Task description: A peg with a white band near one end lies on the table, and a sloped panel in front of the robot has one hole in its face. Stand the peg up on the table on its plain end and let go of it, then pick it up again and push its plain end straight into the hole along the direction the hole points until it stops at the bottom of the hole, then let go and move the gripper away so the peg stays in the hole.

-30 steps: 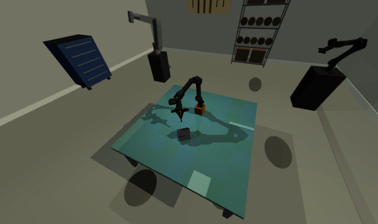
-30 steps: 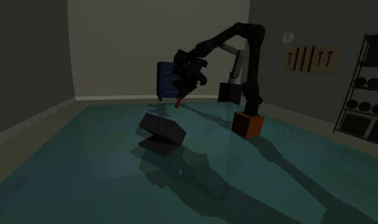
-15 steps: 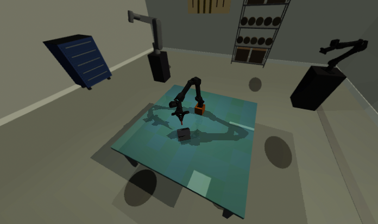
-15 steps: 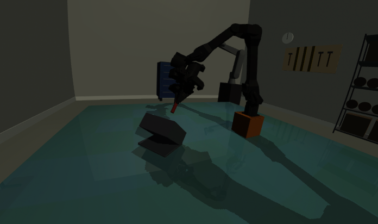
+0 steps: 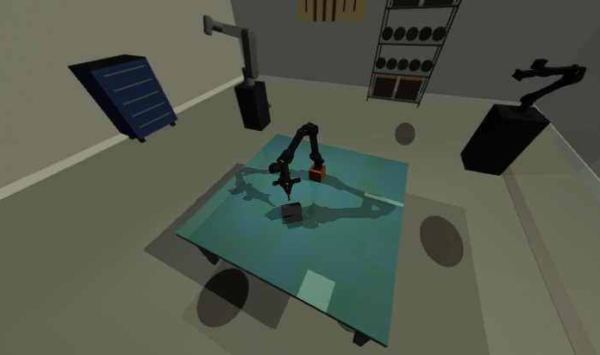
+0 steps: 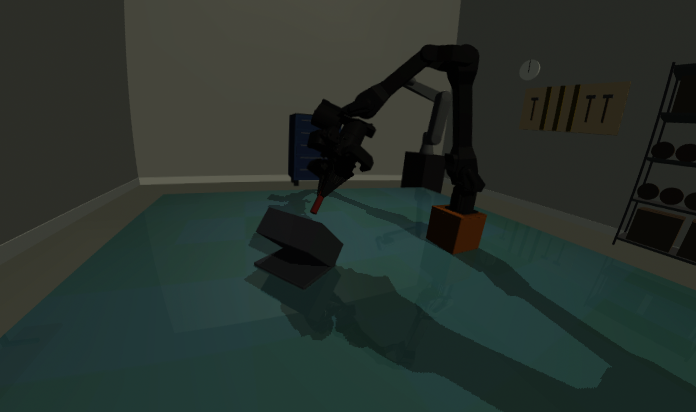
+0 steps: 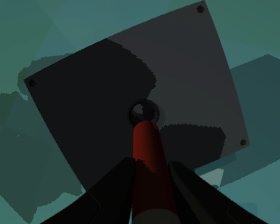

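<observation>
Teal table (image 5: 364,282), grey walls, held peg (image 7: 151,183)

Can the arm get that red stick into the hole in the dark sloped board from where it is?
Probably yes. The gripper holds the peg, whose plain end points at the hole in the sloped panel. Nothing shows between them, and the tip sits just short of the hole.

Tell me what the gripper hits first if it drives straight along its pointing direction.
The gripper is shut on the red peg, whose plain tip seems aimed at the hole in the sloped panel; the peg likely meets that first.
</observation>
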